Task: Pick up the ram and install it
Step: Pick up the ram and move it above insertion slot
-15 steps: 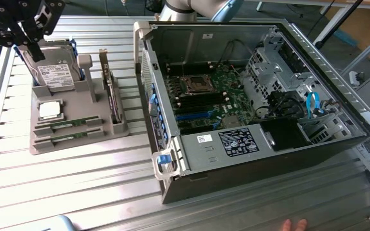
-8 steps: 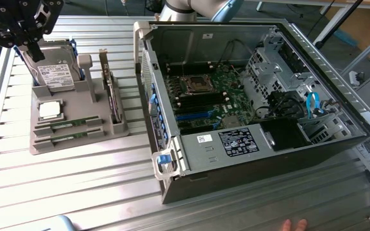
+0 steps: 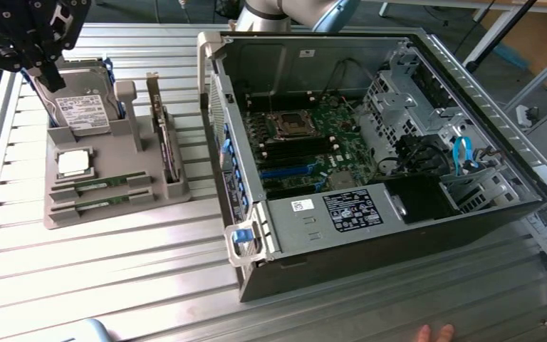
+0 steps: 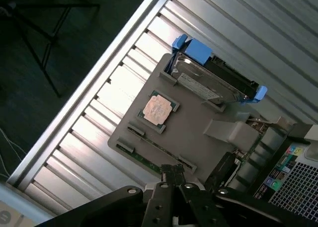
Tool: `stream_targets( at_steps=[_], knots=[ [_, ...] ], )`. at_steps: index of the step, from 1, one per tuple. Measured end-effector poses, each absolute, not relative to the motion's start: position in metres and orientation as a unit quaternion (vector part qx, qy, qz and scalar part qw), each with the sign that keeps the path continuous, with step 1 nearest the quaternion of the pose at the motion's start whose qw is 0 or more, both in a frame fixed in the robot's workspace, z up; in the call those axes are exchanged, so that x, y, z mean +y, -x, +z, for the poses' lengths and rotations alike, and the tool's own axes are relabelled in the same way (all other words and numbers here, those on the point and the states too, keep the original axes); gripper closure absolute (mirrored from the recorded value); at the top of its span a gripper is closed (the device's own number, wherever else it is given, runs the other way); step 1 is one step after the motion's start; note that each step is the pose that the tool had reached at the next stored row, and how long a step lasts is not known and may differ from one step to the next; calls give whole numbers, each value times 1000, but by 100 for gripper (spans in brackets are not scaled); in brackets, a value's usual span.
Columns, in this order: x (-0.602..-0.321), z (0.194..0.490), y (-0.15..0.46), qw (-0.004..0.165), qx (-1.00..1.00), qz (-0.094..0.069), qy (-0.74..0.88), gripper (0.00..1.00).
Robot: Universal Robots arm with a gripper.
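Two rams, thin green sticks, stand on edge in slots at the front of a grey holder tray (image 3: 112, 214): one ram (image 3: 100, 184) behind, the other ram (image 3: 99, 203) in front. They also appear in the wrist view as one stick (image 4: 160, 147) and another (image 4: 138, 160). My black gripper (image 3: 50, 77) hangs high above the tray's back corner, over the hard drive, well apart from the rams. In the wrist view my gripper (image 4: 172, 176) has its fingers pressed together, shut, with nothing between them.
The tray also carries a hard drive in a blue caddy (image 3: 82, 107), a square processor (image 3: 74, 162) and an upright expansion card (image 3: 164, 142). An open computer case (image 3: 350, 142) lies on the exterior view's right. A hand (image 3: 435, 333) shows at the bottom edge.
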State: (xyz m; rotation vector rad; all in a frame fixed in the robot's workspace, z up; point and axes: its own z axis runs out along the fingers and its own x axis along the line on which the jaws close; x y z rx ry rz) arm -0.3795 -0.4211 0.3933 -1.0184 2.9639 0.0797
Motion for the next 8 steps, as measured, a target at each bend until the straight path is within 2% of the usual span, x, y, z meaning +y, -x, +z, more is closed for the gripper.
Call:
stream_targets(
  at_steps=[8],
  knots=[
    [-421,393,380,2,927,26,375,89]
  ],
)
